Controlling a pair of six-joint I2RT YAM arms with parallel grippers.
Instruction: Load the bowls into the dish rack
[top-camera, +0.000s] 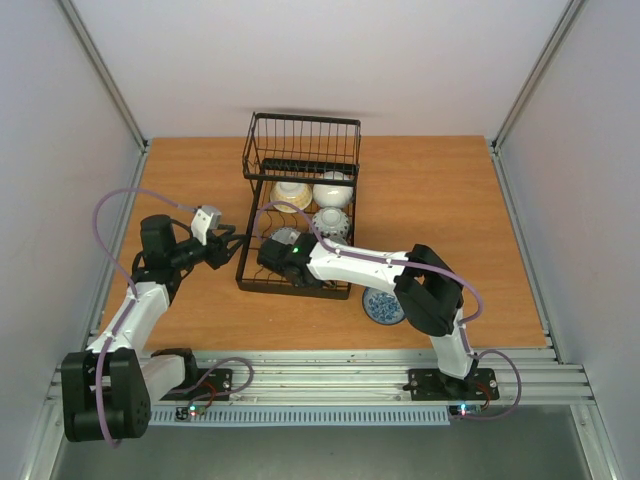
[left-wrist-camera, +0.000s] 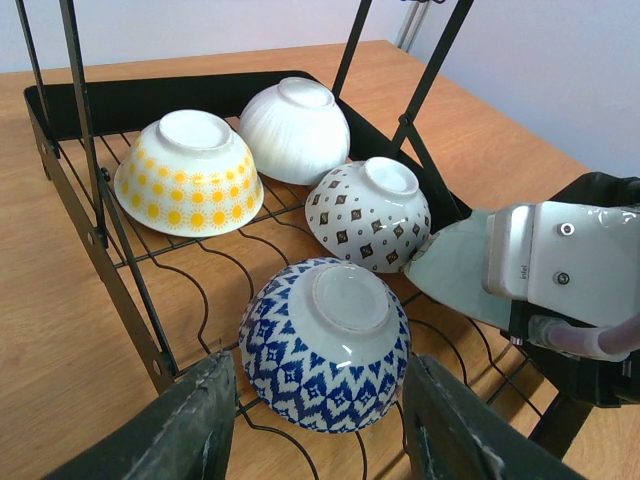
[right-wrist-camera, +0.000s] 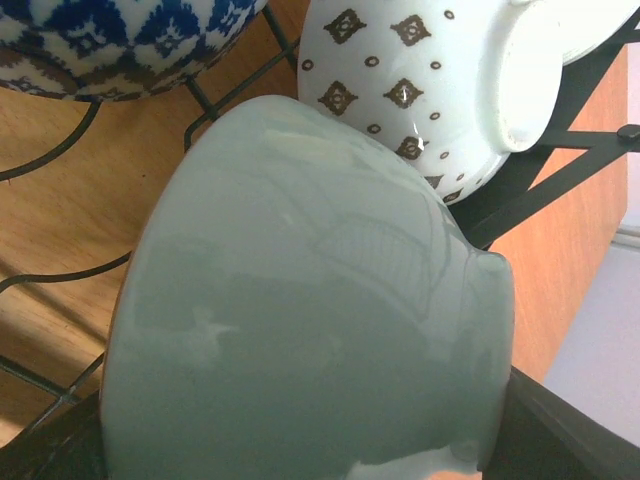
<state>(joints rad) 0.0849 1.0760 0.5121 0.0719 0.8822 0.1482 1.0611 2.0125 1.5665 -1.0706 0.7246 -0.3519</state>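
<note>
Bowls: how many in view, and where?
6. Four upside down in the dish rack: yellow-dotted bowl, white ribbed bowl, brown-diamond bowl, blue-and-white bowl. The right pincer holds the pale green bowl over the rack. A blue-patterned bowl sits on the table. None looks hidden.

Wooden table (top-camera: 450, 220); dish rack (top-camera: 300, 165), seemingly blue-patterned bowl (top-camera: 380, 308) on it

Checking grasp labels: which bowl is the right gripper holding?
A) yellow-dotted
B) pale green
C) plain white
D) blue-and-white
B: the pale green bowl fills the right wrist view, sitting between the dark fingers of the right gripper.
</note>
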